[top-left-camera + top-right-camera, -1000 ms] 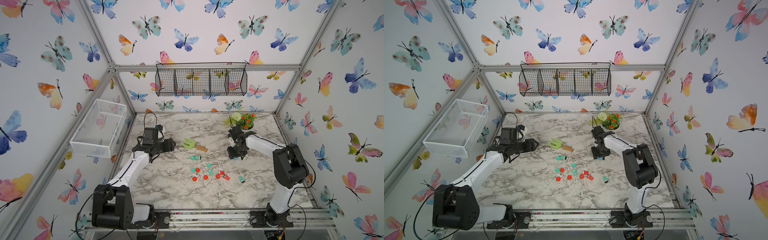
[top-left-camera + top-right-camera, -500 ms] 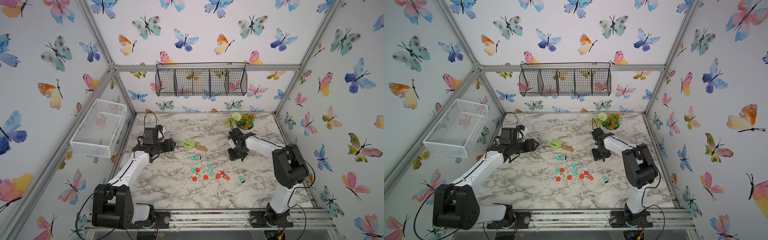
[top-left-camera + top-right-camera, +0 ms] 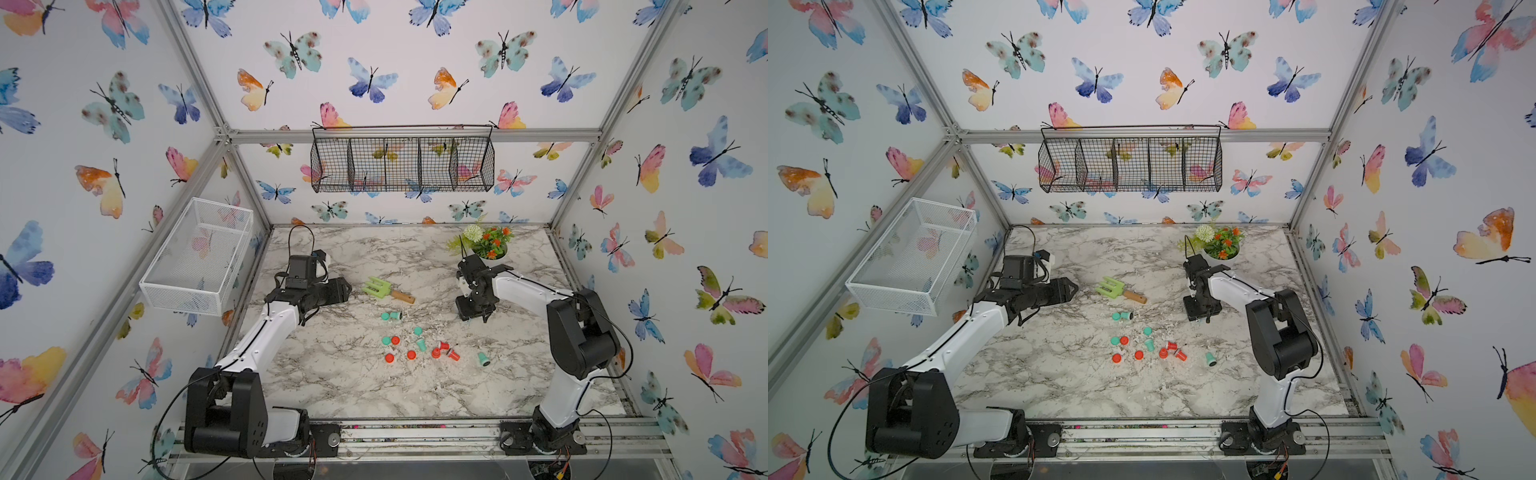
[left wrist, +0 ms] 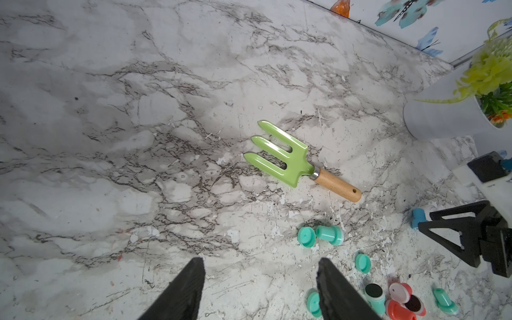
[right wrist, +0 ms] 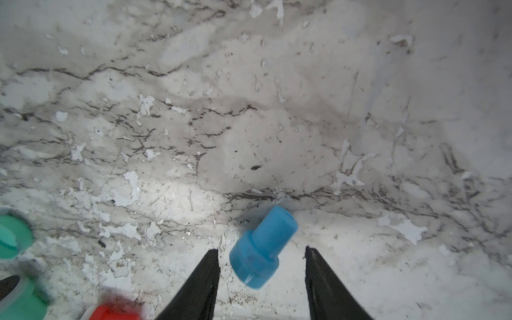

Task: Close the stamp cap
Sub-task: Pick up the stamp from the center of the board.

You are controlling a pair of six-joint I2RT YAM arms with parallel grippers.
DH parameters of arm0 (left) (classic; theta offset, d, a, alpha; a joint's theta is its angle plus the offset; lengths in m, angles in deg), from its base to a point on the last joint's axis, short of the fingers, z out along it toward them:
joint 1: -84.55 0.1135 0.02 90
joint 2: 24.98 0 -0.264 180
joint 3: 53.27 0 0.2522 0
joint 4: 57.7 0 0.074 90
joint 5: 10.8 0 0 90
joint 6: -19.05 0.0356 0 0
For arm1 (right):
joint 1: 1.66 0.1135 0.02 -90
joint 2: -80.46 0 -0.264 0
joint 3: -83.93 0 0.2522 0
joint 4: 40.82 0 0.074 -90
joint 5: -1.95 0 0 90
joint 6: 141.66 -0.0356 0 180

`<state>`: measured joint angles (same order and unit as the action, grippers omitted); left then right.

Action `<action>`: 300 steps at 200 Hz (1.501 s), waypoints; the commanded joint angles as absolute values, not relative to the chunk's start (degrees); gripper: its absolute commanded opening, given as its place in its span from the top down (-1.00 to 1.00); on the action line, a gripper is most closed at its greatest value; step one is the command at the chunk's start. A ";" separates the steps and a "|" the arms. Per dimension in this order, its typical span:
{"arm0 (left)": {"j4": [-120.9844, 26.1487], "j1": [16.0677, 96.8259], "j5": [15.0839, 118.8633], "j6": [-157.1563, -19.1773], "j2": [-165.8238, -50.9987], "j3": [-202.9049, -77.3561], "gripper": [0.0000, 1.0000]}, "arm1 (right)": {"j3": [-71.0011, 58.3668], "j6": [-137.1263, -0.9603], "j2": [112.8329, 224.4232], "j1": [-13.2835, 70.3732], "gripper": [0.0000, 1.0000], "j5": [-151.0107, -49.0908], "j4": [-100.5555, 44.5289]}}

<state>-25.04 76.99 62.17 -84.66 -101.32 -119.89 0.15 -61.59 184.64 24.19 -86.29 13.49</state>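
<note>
A blue stamp (image 5: pixel 263 246) lies on its side on the marble table, wide end toward the right wrist camera. I cannot tell whether a cap sits on it. My right gripper (image 5: pixel 261 249) is open and straddles the stamp, with a gap on each side. In both top views the right gripper (image 3: pixel 473 313) (image 3: pixel 1200 316) points down at the table and hides this stamp. My left gripper (image 4: pixel 260 260) (image 3: pixel 345 289) is open with nothing in it, hovering over bare table left of the other stamps. A teal stamp (image 4: pixel 329 235) lies next to a loose teal cap (image 4: pixel 306 237).
Several teal and red stamps and caps (image 3: pixel 415 345) are scattered mid-table. A green garden fork (image 3: pixel 384 289) lies behind them. A flower pot (image 3: pixel 488 243) stands just behind the right arm. A white wire basket (image 3: pixel 199 257) hangs on the left wall and a black wire basket (image 3: pixel 401 160) on the back wall.
The right gripper has shifted only slightly over the same spot. The left arm has not moved.
</note>
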 commanded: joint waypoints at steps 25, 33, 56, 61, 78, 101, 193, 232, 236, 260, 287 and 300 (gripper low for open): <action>-25.13 77.34 61.76 -84.04 -101.71 -120.18 -0.34 | 1.71 -65.81 176.27 24.27 0.03 -89.96 21.51; -25.15 77.34 61.63 -84.04 -101.71 -120.18 -0.34 | 3.13 -66.50 174.91 24.64 0.07 -91.36 22.17; -25.10 77.34 61.32 -84.04 -101.80 -120.29 -0.34 | 9.65 -69.74 170.22 26.11 0.17 -92.77 23.39; -25.11 77.33 61.27 -84.11 -101.80 -120.24 -0.34 | 10.69 -70.19 169.78 26.19 0.17 -92.77 23.66; -25.13 77.34 61.12 -84.13 -101.79 -120.11 -0.34 | 14.21 -72.05 168.97 26.47 0.18 -92.15 25.14; -25.17 77.34 60.84 -84.22 -101.88 -120.11 -0.34 | 17.08 -73.27 169.03 27.08 0.17 -91.68 25.11; -25.13 77.33 60.92 -84.22 -101.71 -120.02 -0.34 | 16.55 -70.84 174.52 27.43 0.24 -91.34 22.92; -25.19 77.34 61.01 -84.22 -101.80 -120.02 -0.34 | 16.86 -70.21 175.71 27.70 0.33 -91.74 22.79; -25.13 77.34 61.01 -84.22 -101.78 -120.02 -0.34 | 16.88 -70.20 175.80 27.70 0.34 -91.74 22.70; -25.13 77.31 60.92 -84.22 -101.88 -120.02 -0.34 | 17.09 -69.85 176.72 27.79 0.40 -91.57 22.34; -25.13 77.34 61.01 -84.22 -101.89 -120.02 -0.34 | 17.04 -69.53 177.75 27.79 0.46 -91.48 21.87; -25.11 77.34 61.10 -84.15 -101.80 -120.00 -0.34 | 16.88 -69.43 178.09 27.79 0.50 -91.48 21.85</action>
